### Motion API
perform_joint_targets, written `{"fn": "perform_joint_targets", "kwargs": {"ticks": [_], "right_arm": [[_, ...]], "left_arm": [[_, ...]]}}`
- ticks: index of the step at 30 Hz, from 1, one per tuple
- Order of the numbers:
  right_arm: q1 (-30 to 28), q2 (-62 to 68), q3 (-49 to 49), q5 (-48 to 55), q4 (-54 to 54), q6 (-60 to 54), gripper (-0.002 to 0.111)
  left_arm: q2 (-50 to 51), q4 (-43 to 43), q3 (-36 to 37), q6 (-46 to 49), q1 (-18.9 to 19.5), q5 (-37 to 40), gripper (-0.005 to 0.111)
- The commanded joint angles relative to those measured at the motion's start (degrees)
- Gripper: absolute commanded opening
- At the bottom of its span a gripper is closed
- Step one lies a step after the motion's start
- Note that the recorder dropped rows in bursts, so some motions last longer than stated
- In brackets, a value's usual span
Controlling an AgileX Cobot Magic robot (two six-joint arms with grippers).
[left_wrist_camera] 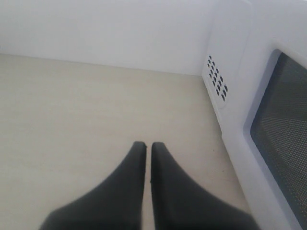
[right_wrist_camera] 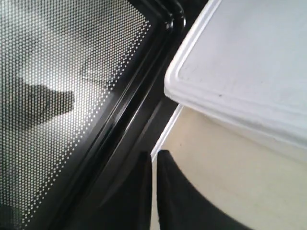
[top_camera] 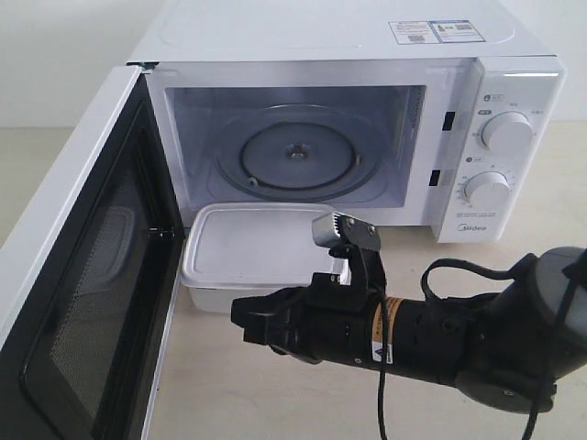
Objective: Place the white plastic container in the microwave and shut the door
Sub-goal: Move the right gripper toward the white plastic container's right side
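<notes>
The white plastic container lies lidded on the table just in front of the microwave, below its open cavity. The door stands swung wide to the left, black inner face showing. My right gripper reaches in from the right, low in front of the container's near edge, shut and empty. Its wrist view has the tips at the door's lower edge, with the container close beside. My left gripper is shut, empty, over bare table beside the door's outer window; the exterior view does not show it.
The glass turntable sits bare inside the cavity. Two dials are on the right panel. Vent holes mark the microwave's side. A dark shape shows through the door mesh. The right arm's cable loops above it.
</notes>
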Motion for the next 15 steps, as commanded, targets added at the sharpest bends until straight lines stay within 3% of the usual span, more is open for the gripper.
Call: {"fn": "perform_joint_targets", "kwargs": {"ticks": [1,5,15], "right_arm": [[0.13,-0.09,-0.09,0.89,0.36,3.36,0.000],[0.13,-0.09,-0.09,3.76,5.22,14.54,0.000],[-7.84,-5.29,4.70,4.74,3.48,13.18,0.000]], "left_arm": [[-0.16,0.34,0.20,0.22,0.13,0.03,0.004],[-0.16,0.34,0.20,0.22,0.13,0.03,0.004],[-0.16,0.34,0.20,0.22,0.13,0.03,0.004]]}}
